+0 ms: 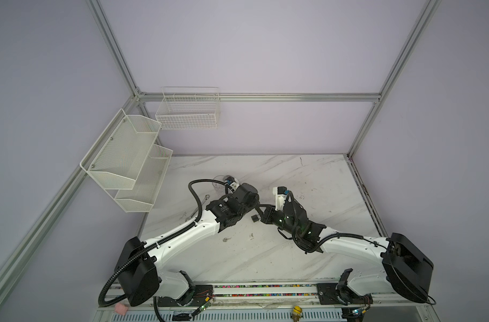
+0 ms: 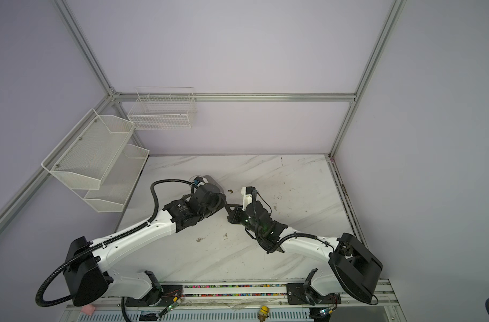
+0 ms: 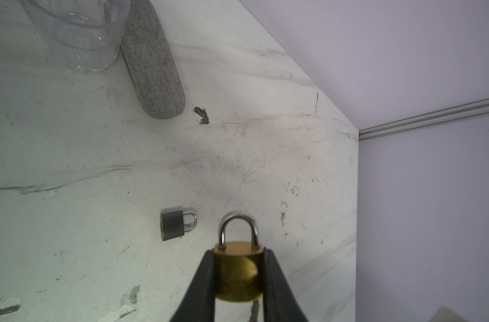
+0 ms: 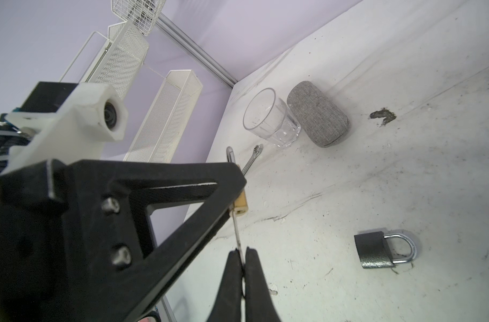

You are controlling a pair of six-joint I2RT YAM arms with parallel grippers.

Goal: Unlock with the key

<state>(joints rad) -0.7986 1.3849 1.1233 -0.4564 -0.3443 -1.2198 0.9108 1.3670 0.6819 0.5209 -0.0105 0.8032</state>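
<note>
1. Evidently, the left gripper was clamped on the brass padlock by its two narrow edges. It held the padlock off the table, near the grey padlock, which lay flat on the marble. Both shackle legs looked seated in the brass body, so the lock was judged not yet open.
2. The right gripper was pinched together on the key. The thin blade ran up to the base of the brass padlock. It appeared to sit in the keyway, though how deep could not be told.
3. The likeliest failure was slip under torque. The jaws gripped only a narrow part of the key, so a turn of the wrist could have spun the jaws around the key instead of turning the cylinder.
4. The brass padlock could equally have rotated in its own grip. It was held on two smooth edges, and any twist from the key would have levered it round between the pads.
5. If the wrist axis and the blade were not in line, turning would have bent the blade or walked it out of the keyway.
6. A lost grip would have dropped the lock beside the grey padlock. The glass and the grey case, well beyond the grey padlock, looked safely clear.
</note>
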